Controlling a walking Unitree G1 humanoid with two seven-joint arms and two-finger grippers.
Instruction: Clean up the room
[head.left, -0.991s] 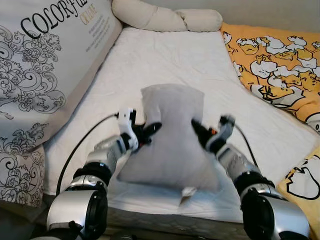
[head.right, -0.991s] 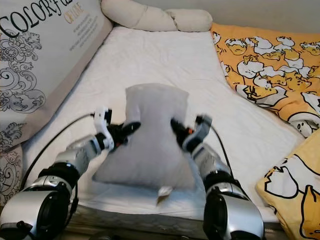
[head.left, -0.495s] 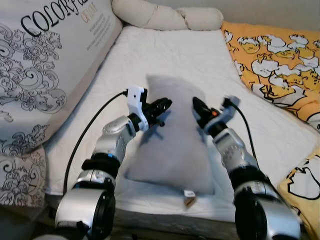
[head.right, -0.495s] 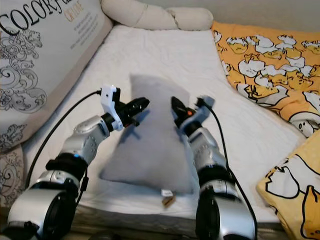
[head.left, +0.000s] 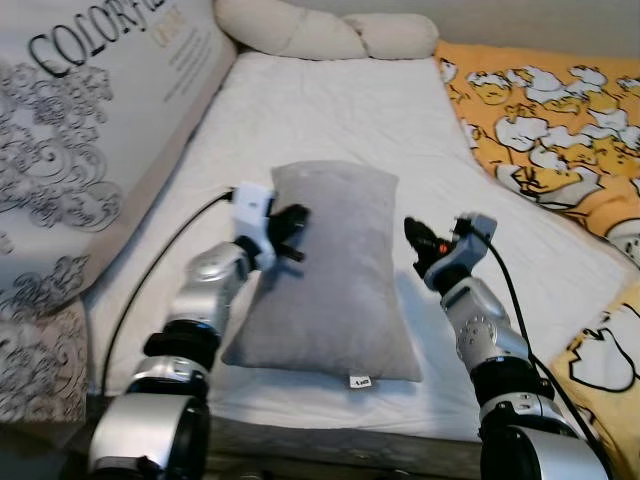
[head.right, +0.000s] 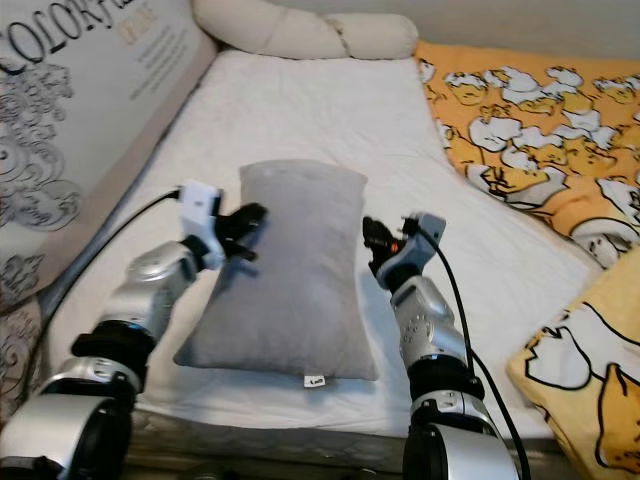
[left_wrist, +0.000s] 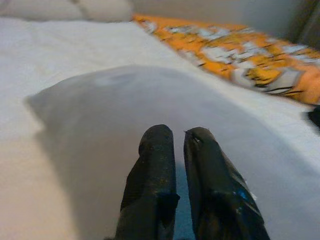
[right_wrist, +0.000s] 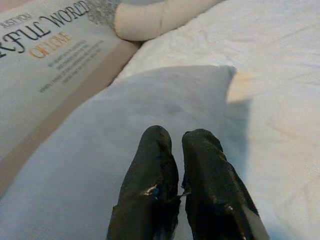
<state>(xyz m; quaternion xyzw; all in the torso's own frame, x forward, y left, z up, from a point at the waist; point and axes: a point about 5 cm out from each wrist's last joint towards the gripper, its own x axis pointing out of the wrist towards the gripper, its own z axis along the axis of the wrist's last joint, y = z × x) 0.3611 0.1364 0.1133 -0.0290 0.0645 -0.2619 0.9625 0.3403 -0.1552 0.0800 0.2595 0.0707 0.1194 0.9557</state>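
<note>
Now: plain grey rectangular fabric pillow (head.left: 330, 275) lying flat on white-sheeted bed (head.left: 330, 110), near front edge, small tag at lower hem. Left gripper (head.left: 293, 227) at pillow's left edge, fingers (left_wrist: 152, 175) nearly together, gripping nothing. Right gripper (head.left: 418, 240) just beside pillow's right edge, fingers (right_wrist: 202, 180) nearly together, empty. Orange duck-print blanket (head.left: 540, 110) at right; large lettered cushion (head.left: 90, 130) at left.

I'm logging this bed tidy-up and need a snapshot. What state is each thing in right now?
Grey pillow: lying flat on the white sheet, held by neither tool.
Left tool: shut, at the pillow's left edge.
Right tool: shut, just off the pillow's right side.
Orange duck blanket: rumpled along the right side.
Cream bolster: lying across the head of the bed.
</note>
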